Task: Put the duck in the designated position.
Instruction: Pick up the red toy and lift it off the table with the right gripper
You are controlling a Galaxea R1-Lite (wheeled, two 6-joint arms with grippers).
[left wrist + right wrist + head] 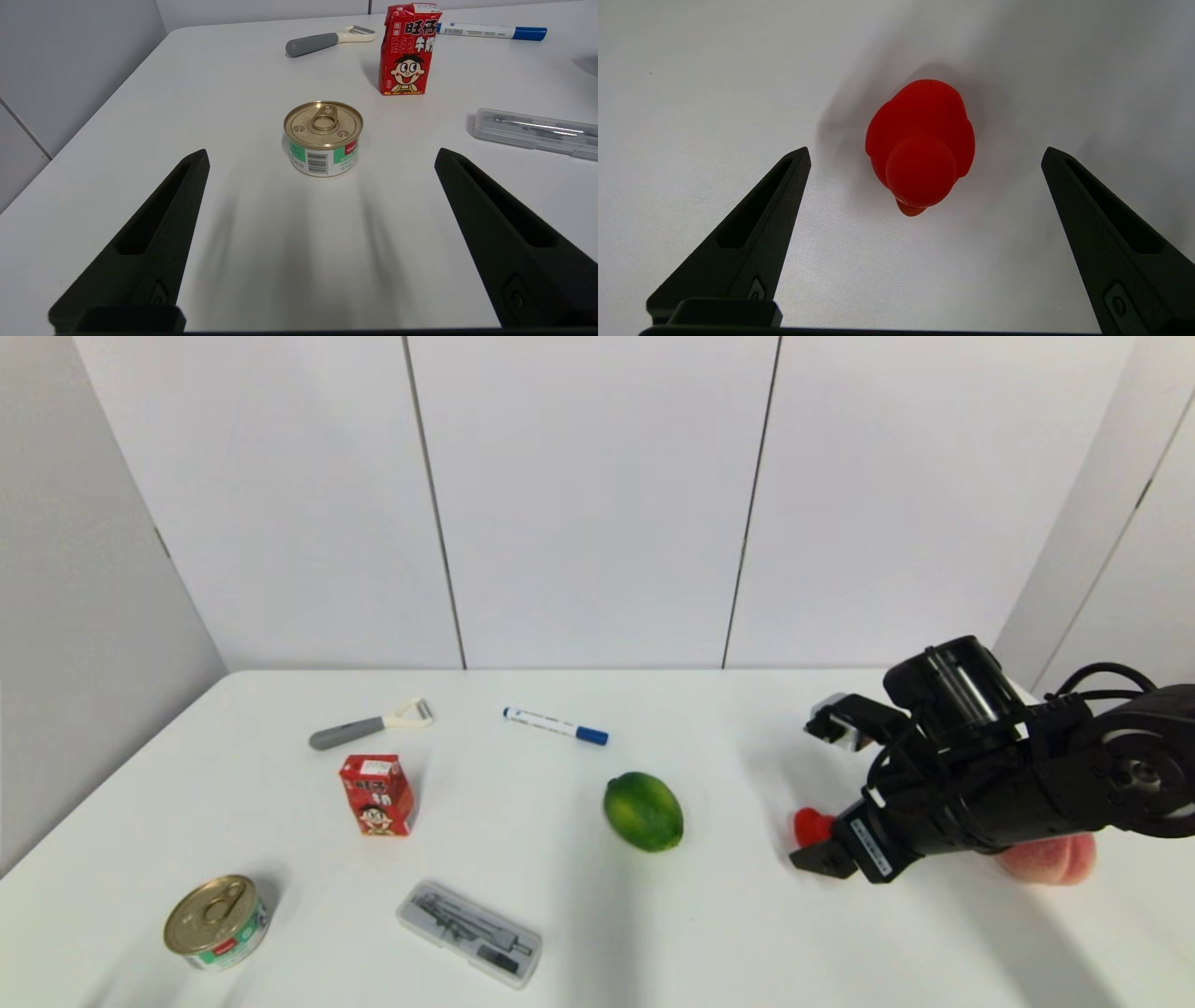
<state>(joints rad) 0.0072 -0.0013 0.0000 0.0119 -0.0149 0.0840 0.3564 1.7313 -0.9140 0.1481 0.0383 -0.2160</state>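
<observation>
A single small red duck (920, 147) sits upright on the white table (728, 933), on the robot's right side, between the green fruit (643, 811) and a pink peach (1055, 861). The right gripper (924, 156) hangs directly above it, fingers spread wide, one on each side of the duck and not touching it. The duck's length runs across the gap's line, beak pointing back toward the wrist. The right arm is much nearer. The left gripper (322, 158), also open, waits low over the left side, facing one can (323, 138). Also one each: carton (377, 794), peeler (372, 725), marker (555, 725), clear case (469, 933).
</observation>
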